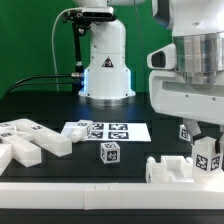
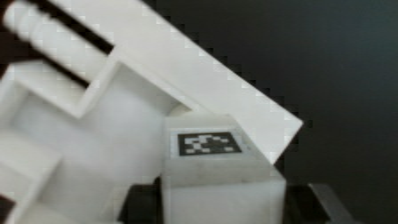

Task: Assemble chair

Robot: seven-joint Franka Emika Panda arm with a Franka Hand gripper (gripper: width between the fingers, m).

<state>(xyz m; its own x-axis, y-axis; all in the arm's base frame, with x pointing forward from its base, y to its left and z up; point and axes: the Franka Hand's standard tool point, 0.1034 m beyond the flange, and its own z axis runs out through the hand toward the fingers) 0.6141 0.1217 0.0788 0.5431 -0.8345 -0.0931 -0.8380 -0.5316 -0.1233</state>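
In the exterior view my gripper (image 1: 203, 142) hangs low at the right, over a chunky white chair part (image 1: 170, 169) by the front rail. Its fingers straddle a tagged post (image 1: 207, 158) of that part. In the wrist view the same tagged white post (image 2: 214, 165) fills the space between my gripper's (image 2: 217, 206) dark finger pads (image 2: 143, 204), which press on both its sides. Past the post lie a slanted white bar and slats of the chair part (image 2: 107, 95). More white chair pieces (image 1: 28, 140) lie at the exterior view's left.
The marker board (image 1: 84, 127) lies flat mid-table, with a small tagged cube (image 1: 110, 152) just in front of it. A long white rail (image 1: 80, 190) runs along the front edge. The robot's base (image 1: 105, 70) stands behind.
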